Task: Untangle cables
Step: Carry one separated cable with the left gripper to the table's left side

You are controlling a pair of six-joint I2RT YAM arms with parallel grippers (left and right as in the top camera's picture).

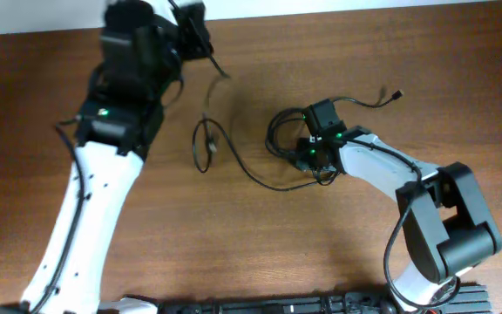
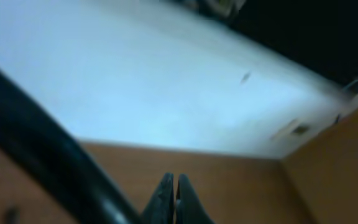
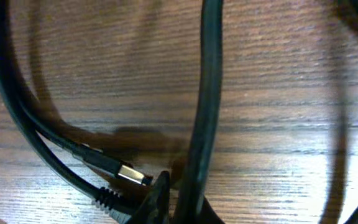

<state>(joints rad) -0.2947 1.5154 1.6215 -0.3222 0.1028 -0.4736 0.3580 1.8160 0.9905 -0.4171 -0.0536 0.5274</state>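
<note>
The cables are thin black cords on the wooden table. One cord (image 1: pixel 206 144) loops at the centre and runs right to a bunch (image 1: pixel 279 131) by my right gripper (image 1: pixel 310 155). In the right wrist view that gripper (image 3: pixel 180 198) is shut on an upright black cord (image 3: pixel 205 93), with a silver-tipped plug (image 3: pixel 133 175) just to its left. My left gripper (image 1: pixel 197 33) is raised at the far top edge with a cord (image 1: pixel 216 66) trailing down from it. In the left wrist view its fingers (image 2: pixel 174 190) are pressed together beside a blurred black strand (image 2: pixel 48 155).
A loose cord end with a small plug (image 1: pixel 396 92) lies at the right rear of the bunch. The wooden table (image 1: pixel 260 253) ends at a white wall (image 2: pixel 166 81) along the far edge. A black ribbed strip (image 1: pixel 321 305) runs along the front edge.
</note>
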